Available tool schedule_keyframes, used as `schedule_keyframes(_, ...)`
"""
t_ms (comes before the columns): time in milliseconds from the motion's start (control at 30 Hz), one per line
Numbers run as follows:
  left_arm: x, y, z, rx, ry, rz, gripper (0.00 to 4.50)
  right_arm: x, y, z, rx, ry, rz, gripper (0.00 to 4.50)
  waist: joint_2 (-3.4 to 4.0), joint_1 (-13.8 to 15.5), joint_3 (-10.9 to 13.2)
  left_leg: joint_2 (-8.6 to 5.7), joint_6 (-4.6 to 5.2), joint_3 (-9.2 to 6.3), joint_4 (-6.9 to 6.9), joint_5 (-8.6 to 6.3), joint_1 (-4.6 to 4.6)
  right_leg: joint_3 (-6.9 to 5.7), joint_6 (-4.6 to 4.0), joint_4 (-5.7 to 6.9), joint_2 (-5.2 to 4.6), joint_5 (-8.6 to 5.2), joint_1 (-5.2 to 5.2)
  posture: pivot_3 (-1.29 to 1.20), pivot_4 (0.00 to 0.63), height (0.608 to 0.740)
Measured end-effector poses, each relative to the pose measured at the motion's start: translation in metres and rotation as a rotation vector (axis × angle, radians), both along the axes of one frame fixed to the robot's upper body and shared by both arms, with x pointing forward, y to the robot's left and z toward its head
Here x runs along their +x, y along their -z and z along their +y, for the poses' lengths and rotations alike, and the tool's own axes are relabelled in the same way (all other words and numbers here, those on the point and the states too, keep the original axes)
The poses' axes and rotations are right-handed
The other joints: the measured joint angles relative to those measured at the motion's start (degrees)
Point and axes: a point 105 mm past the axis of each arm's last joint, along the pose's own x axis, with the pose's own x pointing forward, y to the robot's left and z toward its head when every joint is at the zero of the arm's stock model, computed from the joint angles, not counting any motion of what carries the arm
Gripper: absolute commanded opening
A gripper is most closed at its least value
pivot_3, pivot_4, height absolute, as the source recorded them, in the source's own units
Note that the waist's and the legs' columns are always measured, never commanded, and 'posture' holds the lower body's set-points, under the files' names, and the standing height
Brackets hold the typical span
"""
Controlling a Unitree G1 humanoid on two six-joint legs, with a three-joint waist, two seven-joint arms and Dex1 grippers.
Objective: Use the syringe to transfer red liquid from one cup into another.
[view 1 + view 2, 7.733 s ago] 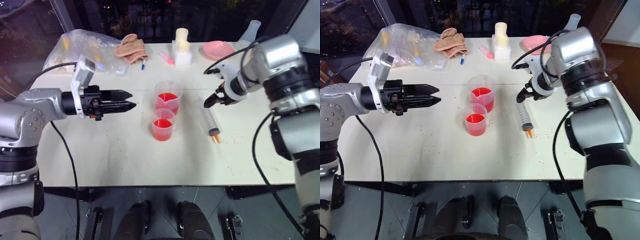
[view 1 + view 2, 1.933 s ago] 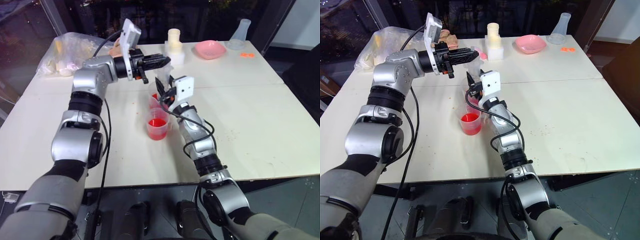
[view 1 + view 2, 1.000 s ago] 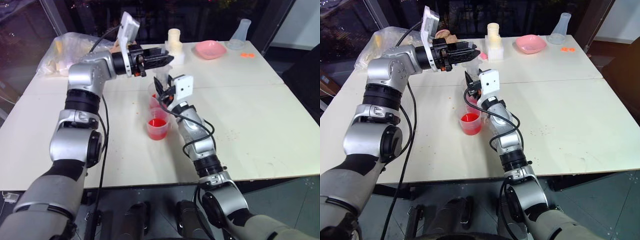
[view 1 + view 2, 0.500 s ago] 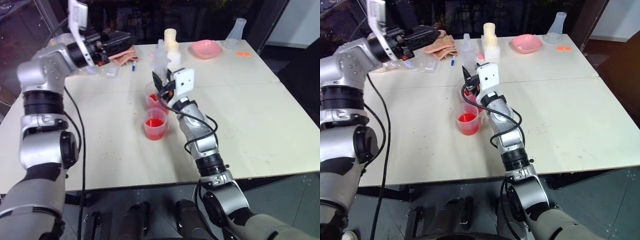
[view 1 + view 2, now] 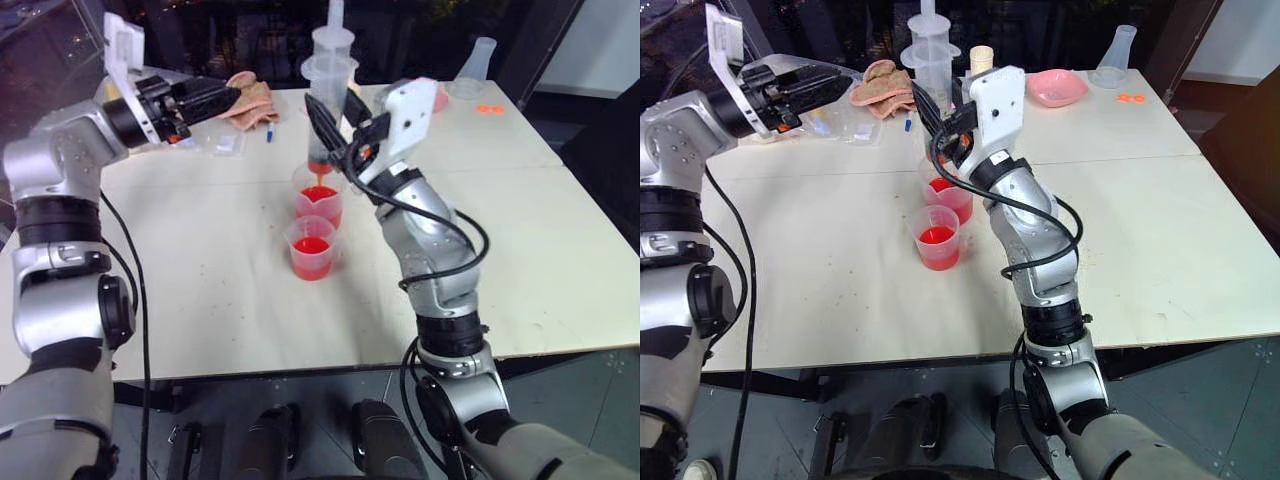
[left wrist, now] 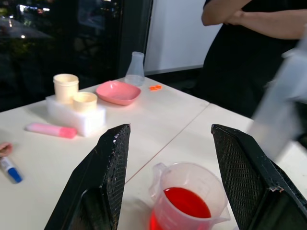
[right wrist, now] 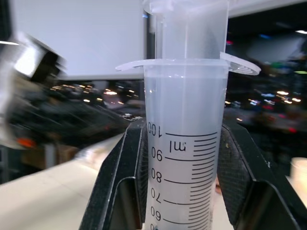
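Clamped on the large clear plastic syringe [image 5: 326, 105] with printed scale and white plunger, the right claw [image 5: 333, 128] holds it upright by the upper barrel, one black finger on each side. In the right wrist view the barrel [image 7: 184, 143] stands between the two pads, its scale reading upward toward the flange. The small orange tip points down into the farther clear plastic cup [image 5: 319, 203], which holds translucent bright red liquid [image 5: 319, 193]. Just beside that cup, at six o'clock from it, stands a second clear plastic cup [image 5: 310, 249] with red liquid [image 5: 311, 244] in it as well. Both cups rest near the middle of the pale surface [image 5: 220, 270].

At about ten o'clock from the cups, the left claw [image 5: 215, 96] hovers above the surface with its black fingers [image 6: 106, 177] spread wide and nothing between them, pointing toward the syringe.

Along the far edge of the surface lie a crumpled tan cloth [image 5: 255, 97], a pink shallow bowl [image 6: 117, 92], a clear conical flask [image 5: 480, 62], a white block carrying two cream cylinders [image 6: 76, 106], and a pink marker [image 6: 50, 130]. A person in dark clothing [image 6: 249, 57] stands beyond the surface with arms crossed.
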Motion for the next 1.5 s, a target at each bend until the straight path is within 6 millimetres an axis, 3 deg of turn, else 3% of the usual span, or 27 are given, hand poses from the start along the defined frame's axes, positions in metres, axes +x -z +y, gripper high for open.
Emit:
schedule_keyframes(233,-0.003,-0.003,-0.031,-0.01,0.086,0.014,2.85,-0.02,0.0,0.007,0.046,-0.172,0.104,1.36,0.0,0.07,0.0,0.0,0.02,0.01,0.01,-0.01,-0.01,0.02,0.0,-0.01,-0.03,0.0,0.01,0.0,0.15,0.74)
schedule_keyframes(467,-0.02,-0.023,-0.047,-0.026,0.18,0.032,2.85,-0.022,0.035,0.009,-0.045,-0.182,0.14,1.36,0.0,0.04,0.0,0.0,0.03,0.04,0.01,-0.01,0.0,0.01,0.0,-0.02,-0.01,0.0,0.01,0.0,0.15,0.74)
schedule_keyframes(767,-0.044,-0.041,-0.047,-0.016,0.294,0.034,2.85,-0.021,0.045,0.01,-0.077,-0.146,0.088,1.36,0.0,-0.13,0.0,0.01,0.02,0.05,0.01,-0.01,0.01,0.01,0.0,-0.01,0.0,0.0,0.01,0.0,0.15,0.74)
schedule_keyframes(1033,-0.049,-0.032,-0.044,0.005,0.337,0.054,2.85,-0.016,0.061,0.01,-0.125,-0.126,0.092,1.36,0.0,0.08,0.0,0.01,0.02,0.05,0.01,-0.01,0.01,0.01,0.0,-0.04,0.0,0.0,0.02,0.0,0.15,0.74)
schedule_keyframes(1500,-0.048,-0.021,-0.048,0.078,0.389,0.033,2.85,-0.011,0.067,0.008,-0.145,-0.099,0.087,1.36,0.0,0.7,0.0,0.01,0.02,0.05,0.01,-0.01,0.01,0.02,0.0,-0.06,0.0,0.0,0.03,0.0,0.15,0.74)
